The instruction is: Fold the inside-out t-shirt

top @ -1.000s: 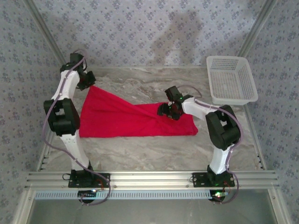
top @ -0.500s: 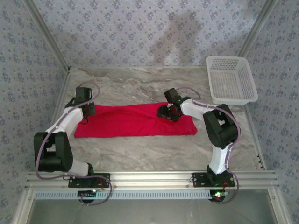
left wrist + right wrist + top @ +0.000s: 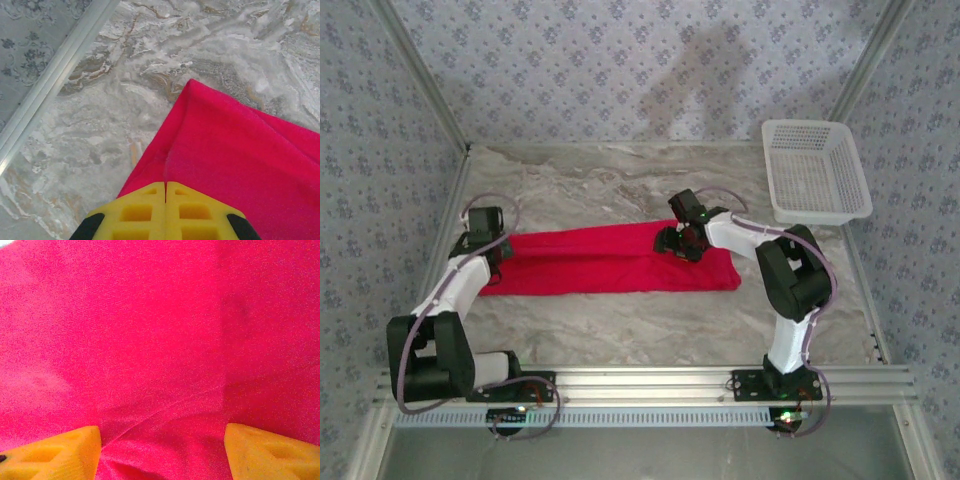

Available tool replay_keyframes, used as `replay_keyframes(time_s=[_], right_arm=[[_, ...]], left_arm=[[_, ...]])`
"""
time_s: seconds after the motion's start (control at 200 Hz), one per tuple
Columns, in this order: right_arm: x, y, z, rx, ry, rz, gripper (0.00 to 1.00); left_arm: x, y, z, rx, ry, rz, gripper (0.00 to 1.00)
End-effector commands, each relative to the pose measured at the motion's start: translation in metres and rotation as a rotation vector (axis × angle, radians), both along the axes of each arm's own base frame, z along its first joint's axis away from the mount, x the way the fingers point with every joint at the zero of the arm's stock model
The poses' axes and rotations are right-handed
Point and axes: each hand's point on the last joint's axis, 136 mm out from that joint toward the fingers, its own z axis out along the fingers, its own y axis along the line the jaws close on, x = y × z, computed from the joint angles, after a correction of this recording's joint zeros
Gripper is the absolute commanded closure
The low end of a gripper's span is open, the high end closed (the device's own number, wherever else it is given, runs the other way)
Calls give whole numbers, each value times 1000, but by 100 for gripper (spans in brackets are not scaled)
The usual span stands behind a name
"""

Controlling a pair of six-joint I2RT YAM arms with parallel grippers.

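Bright red soft cloth t-shirt lying as a long, low band across the grey-veined marble counter, spanning the space between the two sets of fingers and running a little past the right ones on their outer side. The left fingers stand at the band's left end. In the left wrist view their yellow tips are pressed together with no gap, and a crease in the cloth leads straight into the line where they meet, so they are pinched on the t-shirt's edge. Ahead of these tips the cloth narrows to a folded corner resting flat on the marble. Further ahead and to the left a pale aluminium rail runs along the counter's border. The right fingers are over the band, in from its upper edge, toward its right end. In the right wrist view the two yellow tips sit wide apart at the lower corners, with red fabric stretched between and ahead of them and a diagonal fold line starting near the left-hand tip. A white plastic lattice basket rests beyond and outward of the right fingers, apart from the cloth.
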Motion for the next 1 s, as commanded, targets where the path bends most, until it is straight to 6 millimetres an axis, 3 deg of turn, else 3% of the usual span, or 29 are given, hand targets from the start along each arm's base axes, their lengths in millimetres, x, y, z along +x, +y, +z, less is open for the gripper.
replay_keyframes(time_s=[0.0,0.145,0.205,0.26,0.355,0.42,0.505,0.625,0.68,0.78,0.88,0.999], right_arm=[[12,16,40,44,-71,7,32],[23,53,55,157,-84,46,31],[27,68,54,200,-69,57,31],[31,73,44,209,-42,48,31],[31,67,24,199,24,22,34],[30,48,23,161,26,6,34],[28,7,35,68,-9,-15,31],[18,-53,44,-65,-5,-32,24],[14,-83,39,-150,15,-52,21],[7,-123,23,-260,75,-78,17],[5,-143,5,-335,134,-81,14],[4,-150,-13,-386,185,-67,13]], left_arm=[[6,-3,-5,-37,-1,2,100],[6,3,-17,-62,44,56,95],[4,9,-21,-99,66,118,87],[1,16,-22,-146,89,183,77],[-8,25,-17,-198,124,301,73],[-8,23,-6,-202,117,317,68],[0,9,15,-176,69,269,54],[19,-31,35,-209,-29,164,49],[35,-66,30,-347,-73,48,34],[51,-102,14,-523,-79,-54,33],[55,-104,-3,-546,-44,-58,33],[51,-93,-27,-587,16,-13,34]])
